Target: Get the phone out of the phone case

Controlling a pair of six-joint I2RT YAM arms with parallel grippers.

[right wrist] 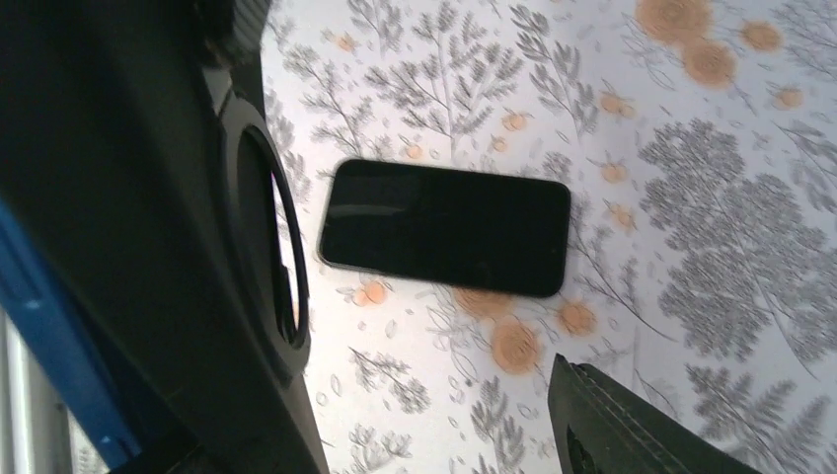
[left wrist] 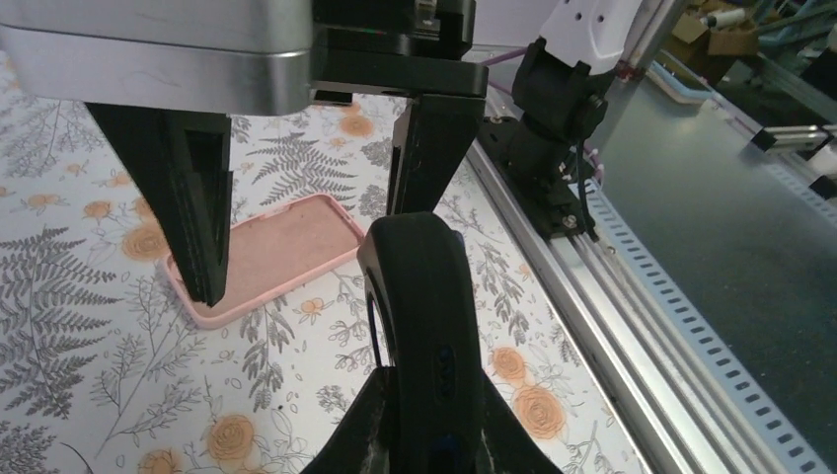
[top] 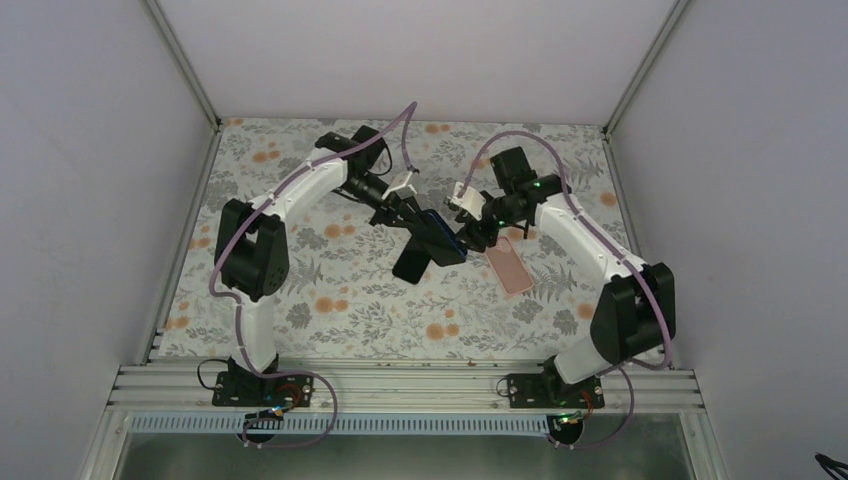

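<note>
A black phone (top: 409,266) lies flat and bare on the floral table, also shown screen-up in the right wrist view (right wrist: 444,227). My left gripper (top: 425,225) is shut on a black phone case (left wrist: 424,316) with a blue phone in it and holds it edge-up above the table. In the right wrist view that case (right wrist: 148,217) fills the left side, its camera hole showing. My right gripper (top: 478,232) is open beside the case's free end; one of its fingers (right wrist: 632,425) shows, the other is hidden behind the case.
A pink phone case (top: 510,266) lies open side up on the table under the right gripper, seen too in the left wrist view (left wrist: 276,252). The aluminium rail (left wrist: 612,296) runs along the table's near edge.
</note>
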